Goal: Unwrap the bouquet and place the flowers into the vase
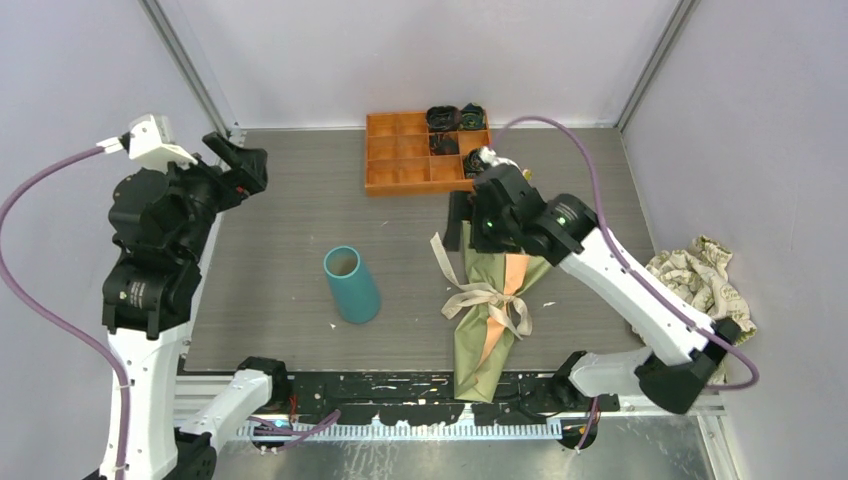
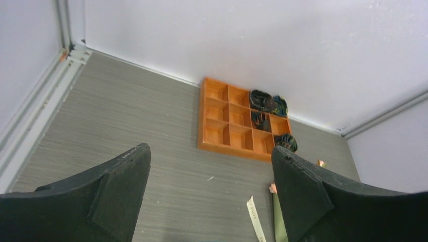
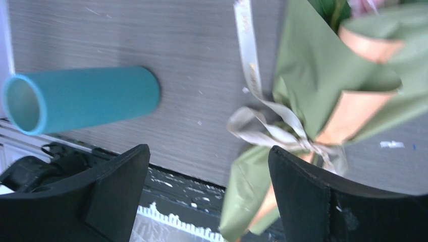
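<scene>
The bouquet (image 1: 488, 330), a long cone of olive-green and orange paper, is seen lying on the grey wood-grain worktop (image 1: 290, 220), right of centre. Its narrow end is laid over the near edge and its wide end is pointed toward the far wall. It is tied around the middle with a cream ribbon (image 1: 497, 298), knotted in a bow, and one loose tail is trailed across the worktop on the left. At the wide mouth a little of the pink flowers (image 3: 364, 5) is shown in the right wrist view. In the top view that end is hidden by the right arm (image 1: 600, 260).

The right fingers (image 3: 313, 201) are held spread wide above the bouquet, near its wide end, and nothing is gripped between them. The left fingers (image 2: 118, 191) are likewise parted and empty. They are raised at the left side of the worktop, well apart from the bouquet.

The teal-blue tapered vase (image 1: 352, 287) is placed left of the bouquet, apart from it, and appears to stand upright with its open rim up. An orange wooden compartment tray (image 1: 400, 160) is set at the far edge, with small dark rosette-like lumps (image 1: 445, 120) in its right-hand compartments. A crumpled cream patterned paper wad (image 1: 700, 275) is seen beyond the worktop's right edge, beside the right arm.
</scene>
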Robot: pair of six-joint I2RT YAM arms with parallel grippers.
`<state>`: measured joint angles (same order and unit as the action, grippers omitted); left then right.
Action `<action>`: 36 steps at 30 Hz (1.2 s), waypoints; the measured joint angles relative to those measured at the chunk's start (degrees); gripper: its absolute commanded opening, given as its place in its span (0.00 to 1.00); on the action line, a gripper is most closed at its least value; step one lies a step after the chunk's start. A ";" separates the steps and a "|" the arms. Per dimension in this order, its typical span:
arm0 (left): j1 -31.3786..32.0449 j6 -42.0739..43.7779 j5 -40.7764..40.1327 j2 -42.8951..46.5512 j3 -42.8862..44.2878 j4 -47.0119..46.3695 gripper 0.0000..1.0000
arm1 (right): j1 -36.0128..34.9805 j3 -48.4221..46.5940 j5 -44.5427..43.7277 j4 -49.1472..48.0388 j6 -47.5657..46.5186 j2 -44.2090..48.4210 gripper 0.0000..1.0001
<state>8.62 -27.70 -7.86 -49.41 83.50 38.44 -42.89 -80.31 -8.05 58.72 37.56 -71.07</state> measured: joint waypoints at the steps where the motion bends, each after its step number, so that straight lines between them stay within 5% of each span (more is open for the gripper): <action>1: 0.00 0.04 -0.72 -0.55 1.57 0.48 0.89 | -0.90 -2.91 -0.46 0.22 -0.50 -1.99 0.91; 14: 0.00 1.27 -5.03 0.98 3.04 6.47 0.89 | -12.37 -25.97 -2.38 -0.04 -6.03 -34.51 0.81; 36: 0.00 1.16 -4.83 0.26 -4.37 7.52 0.88 | -19.45 -36.48 -4.70 1.57 -5.99 -37.11 0.75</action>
<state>8.62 -26.55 -12.69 -49.15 79.13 45.95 -62.35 -116.79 -12.75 60.29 31.57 -108.18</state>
